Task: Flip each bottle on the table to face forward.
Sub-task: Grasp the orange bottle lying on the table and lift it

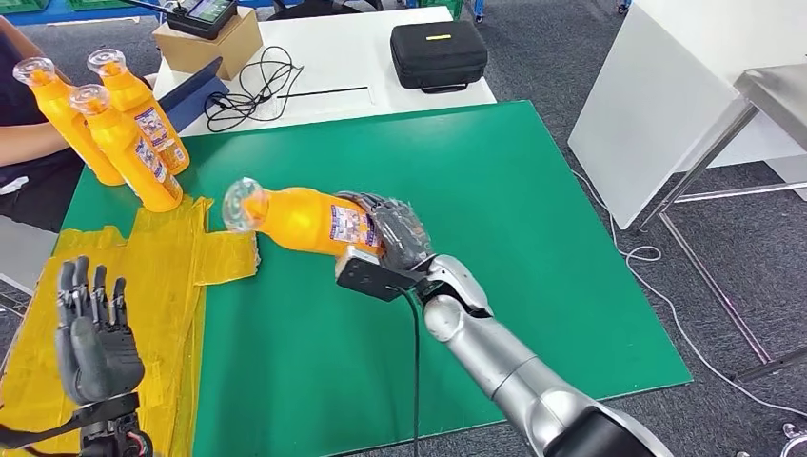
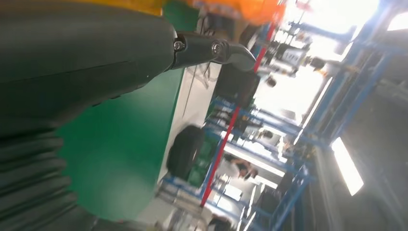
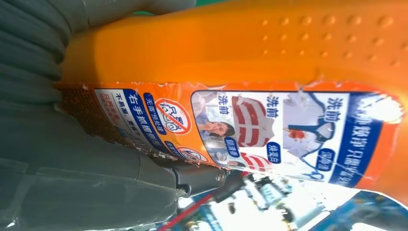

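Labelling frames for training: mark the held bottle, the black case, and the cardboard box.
held bottle (image 1: pixel 303 220), head view, orange body.
black case (image 1: pixel 439 54), head view, lid.
cardboard box (image 1: pixel 203 48), head view, front face.

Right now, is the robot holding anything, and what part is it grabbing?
Yes. The right hand grips an orange bottle around its lower body, fingers over the label. The left hand holds nothing.

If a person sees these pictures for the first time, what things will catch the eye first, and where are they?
The eye goes first to the orange bottle, held tilted above the middle of the green mat by the right robot hand, its clear cap pointing to the left. Next come three more orange bottles standing together at the mat's far left corner. The left robot hand is raised, with its fingers apart, over the yellow sheet.
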